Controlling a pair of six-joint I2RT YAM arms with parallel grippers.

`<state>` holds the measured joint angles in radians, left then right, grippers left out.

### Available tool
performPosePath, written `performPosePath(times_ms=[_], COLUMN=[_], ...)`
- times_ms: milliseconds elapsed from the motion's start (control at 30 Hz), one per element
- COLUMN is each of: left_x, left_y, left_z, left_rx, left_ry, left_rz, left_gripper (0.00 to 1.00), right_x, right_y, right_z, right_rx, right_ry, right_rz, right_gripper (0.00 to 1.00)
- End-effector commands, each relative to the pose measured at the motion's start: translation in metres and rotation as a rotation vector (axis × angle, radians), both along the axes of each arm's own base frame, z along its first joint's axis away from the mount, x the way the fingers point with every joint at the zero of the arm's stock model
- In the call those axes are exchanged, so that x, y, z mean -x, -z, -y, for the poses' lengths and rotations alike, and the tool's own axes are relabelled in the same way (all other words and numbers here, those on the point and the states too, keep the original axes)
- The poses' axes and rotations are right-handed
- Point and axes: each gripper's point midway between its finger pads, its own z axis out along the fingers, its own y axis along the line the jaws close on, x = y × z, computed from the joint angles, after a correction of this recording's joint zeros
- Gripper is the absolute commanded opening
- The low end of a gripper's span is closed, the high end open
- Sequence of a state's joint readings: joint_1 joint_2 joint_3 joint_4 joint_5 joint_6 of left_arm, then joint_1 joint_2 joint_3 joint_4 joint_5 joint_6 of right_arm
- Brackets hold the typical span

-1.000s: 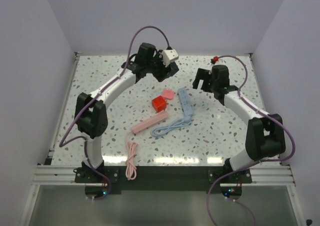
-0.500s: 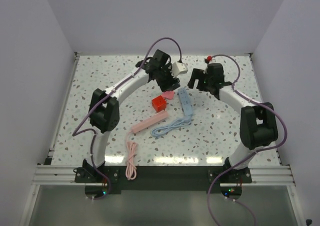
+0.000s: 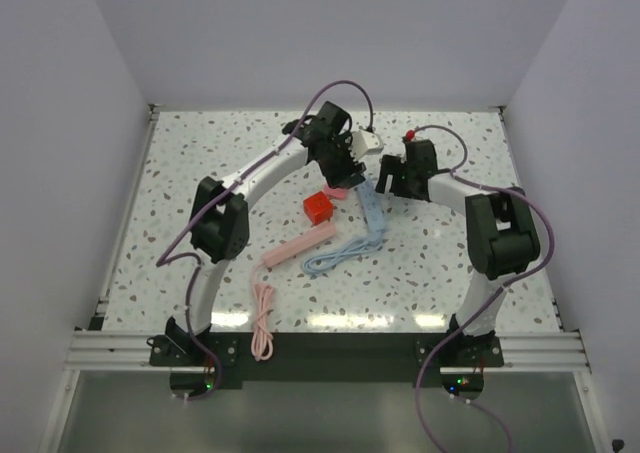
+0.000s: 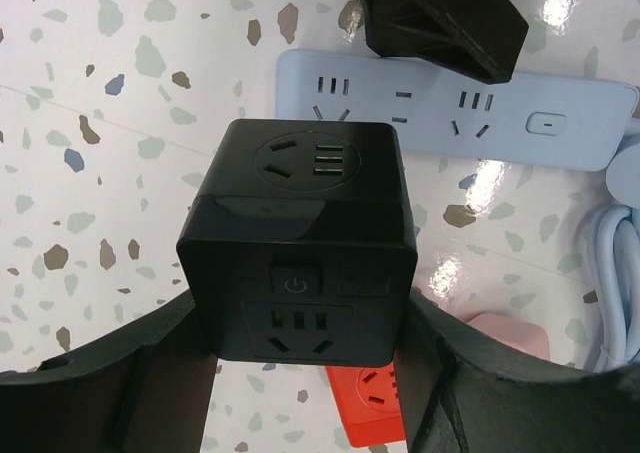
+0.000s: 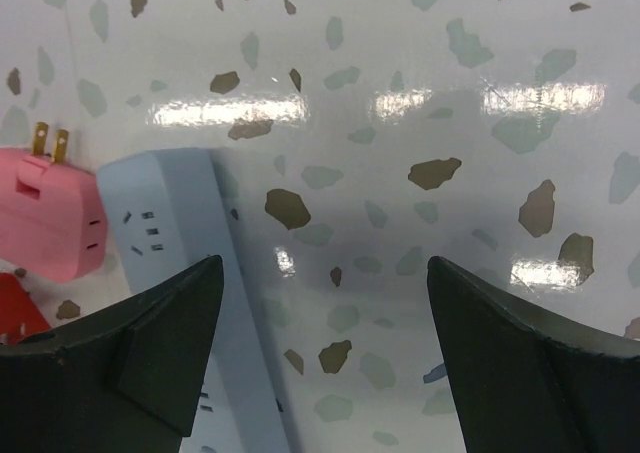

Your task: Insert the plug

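Our left tool [image 4: 300, 318] pinches the black cube plug [image 4: 305, 223] by its flat sides, above the blue power strip [image 4: 560, 123]. We judge it rigid, light and smooth, so likely to slip under push. Our right tool [image 5: 320, 293] hangs spread over the strip.

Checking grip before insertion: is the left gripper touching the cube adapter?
Touching. Left wrist view shows both fingers flush against the sides of the cube adapter.

Both arms arch inward until their wrists nearly meet, the left arm [image 3: 255, 173] stretched long with the left gripper [image 4: 300, 318] clamped on a cube socket [image 4: 300, 223], the right arm [image 3: 455, 185] folded tight, the right gripper [image 5: 325, 273] spread wide and empty.
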<state>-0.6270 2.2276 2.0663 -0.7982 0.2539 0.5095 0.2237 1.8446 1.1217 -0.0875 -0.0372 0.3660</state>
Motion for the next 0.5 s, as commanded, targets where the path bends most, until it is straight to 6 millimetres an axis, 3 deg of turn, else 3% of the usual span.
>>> performPosePath(times_ms=[0, 200, 467], left_x=[-0.004, -0.005, -0.002], left_y=[-0.017, -0.013, -0.001], left_z=[0.009, 0.015, 0.006], left_rx=[0.024, 0.037, -0.005], left_ry=[0.038, 0.053, 0.025], left_rz=[0.029, 0.018, -0.006], left_gripper=[0.0, 0.0, 0.0], right_x=[-0.002, 0.001, 0.007], right_y=[0.005, 0.013, 0.027], right_z=[0.0, -0.013, -0.022], right_rx=[0.024, 0.039, 0.066], right_ry=[0.014, -0.028, -0.051], right_rz=[0.0, -0.02, -0.047], right_gripper=[0.86, 0.86, 0.86])
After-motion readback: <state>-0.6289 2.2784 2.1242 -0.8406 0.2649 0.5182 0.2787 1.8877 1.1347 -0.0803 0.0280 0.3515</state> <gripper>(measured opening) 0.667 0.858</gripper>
